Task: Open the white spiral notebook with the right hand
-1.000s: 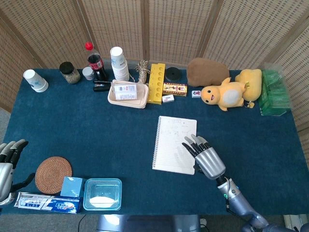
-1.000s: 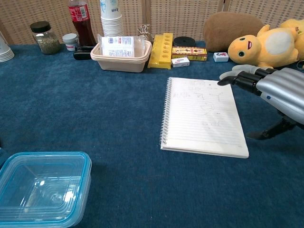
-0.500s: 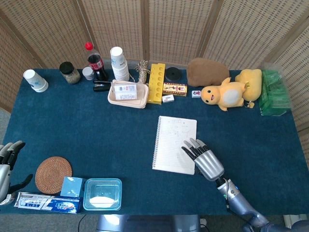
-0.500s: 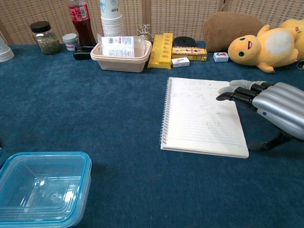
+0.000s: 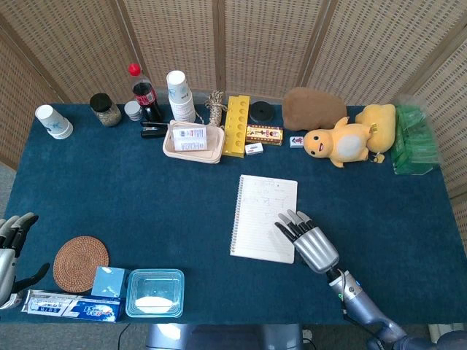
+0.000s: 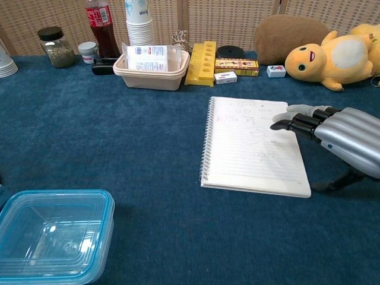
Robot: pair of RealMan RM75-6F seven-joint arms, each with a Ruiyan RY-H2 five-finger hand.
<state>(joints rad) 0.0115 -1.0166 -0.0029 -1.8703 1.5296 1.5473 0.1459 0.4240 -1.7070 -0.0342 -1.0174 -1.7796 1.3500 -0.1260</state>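
Notebook [image 5: 264,216]: white lined rectangle, wire spiral left, flat on the blue felt counter [image 5: 146,189].
Right hand [image 5: 309,242]: metal fingers [image 6: 300,122] spread, empty, over the notebook's right edge.
Left hand [image 5: 9,251]: open, far left of the notebook.

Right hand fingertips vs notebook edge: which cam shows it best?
Chest view: low side angle shows the right hand fingertips over the white spiral notebook right edge. Head view looks down; the hand overlaps the notebook, hiding any gap.

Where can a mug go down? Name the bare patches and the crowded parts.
Bare cloth lies between the notebook and the woven coaster, below the tray. More lies right of the right hand, below the yellow plush. The back row is crowded; so is the near-left corner around the clear container.
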